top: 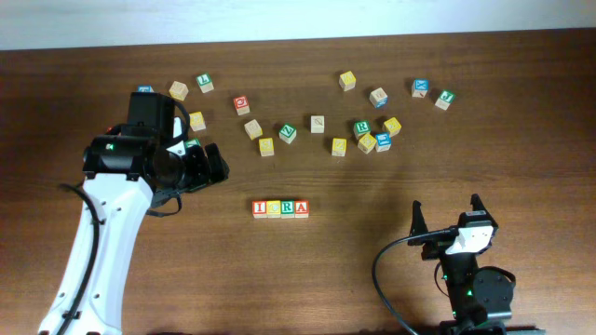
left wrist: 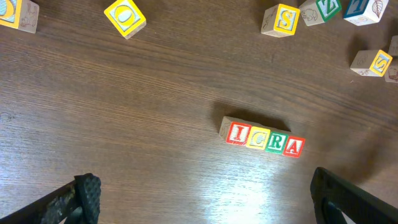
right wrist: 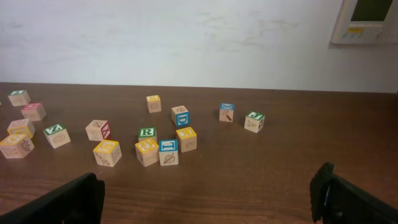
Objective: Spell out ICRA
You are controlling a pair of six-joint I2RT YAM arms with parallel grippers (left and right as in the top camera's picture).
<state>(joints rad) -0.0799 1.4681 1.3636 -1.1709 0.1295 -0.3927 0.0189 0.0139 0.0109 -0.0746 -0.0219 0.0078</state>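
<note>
The word looks finished: the row of four blocks [top: 280, 208] sits touching side by side near the middle of the bench [top: 391, 279], and in the left wrist view [left wrist: 265, 139] it reads I, C, R, A. So the risk now is undoing it.

Watch your left tool [top: 220, 166] first. Its jaws stand wide apart with nothing between them, and in the overhead view the row lies at about 4 o'clock from it, near but not touching. If you pull that arm home low or swing it toward 5 o'clock, a finger could clip the I end and skew the line or split the letters apart. I'd judge that lifting before any sideways travel is the safe move.

The left arm also sits among the loose blocks. A yellow block [top: 196, 121] lies just beside it at about 11 o'clock from the tool, and another is partly hidden under the wrist, so I can't tell whether that one is touching. A careless turn could send one skidding toward the row.

Your right tool [top: 447, 216] is also spread open and empty, with the row well apart at 9 o'clock. It threatens little unless it sweeps left along the bench.

The remaining scattered blocks [top: 372, 126] lie at 10 to 2 o'clock from the row, clear of it.
</note>
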